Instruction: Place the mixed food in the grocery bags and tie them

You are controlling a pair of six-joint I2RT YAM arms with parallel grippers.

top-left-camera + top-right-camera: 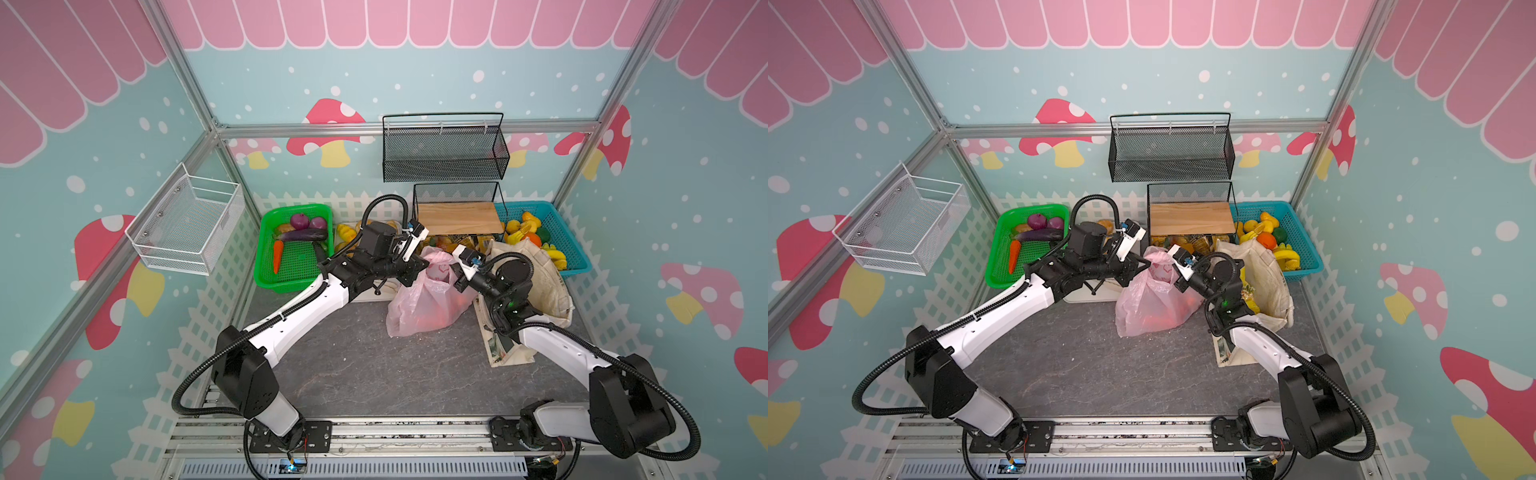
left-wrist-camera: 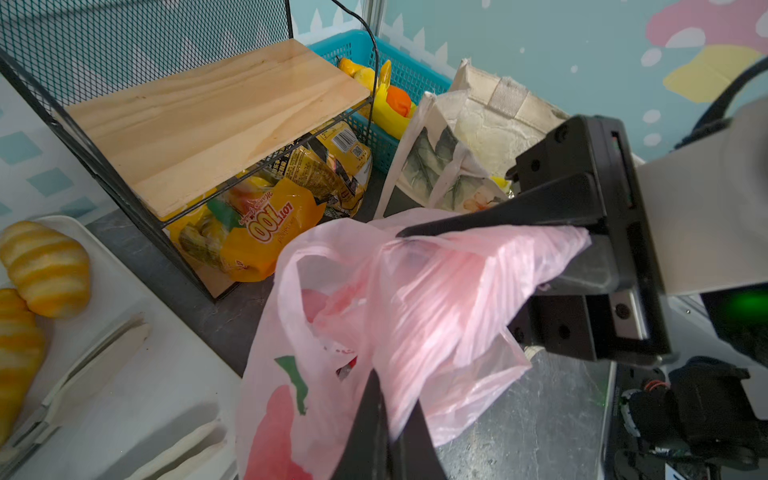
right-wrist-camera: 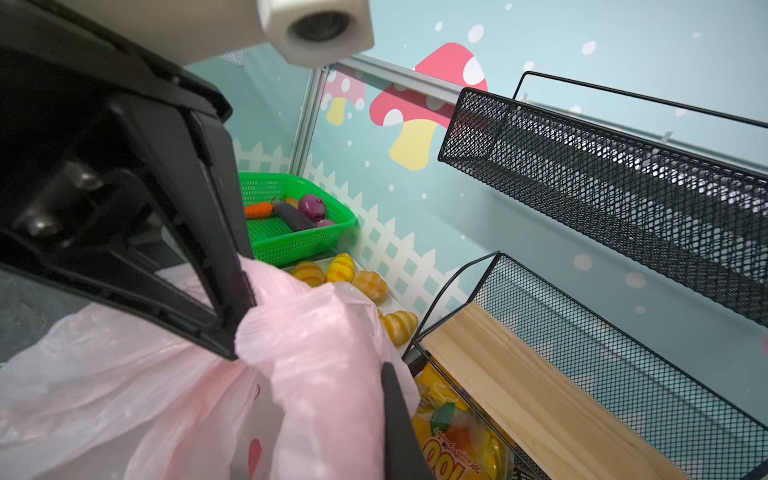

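Both end effectors are clenched on the pink plastic bag [image 1: 424, 307]. The left end effector [image 2: 384, 424] pinches one gathered handle strip, and the right end effector [image 1: 456, 274] pinches the opposite one, as the left wrist view shows. The two face each other, near but apart, with the bag mouth drawn between them. The bag body hangs below both and rests on the desk [image 1: 365, 374]. I judge the coming move to be crossing the handles for a knot, so the governing axis runs from one grip to the other, and neither arm is nearer. The film is thin, translucent, crinkled and slack, and reddish shapes [image 1: 436, 318] show through it. The canvas tote [image 1: 544, 282], of stiff woven cream cloth, stands open beyond the right end effector, away from the bag.
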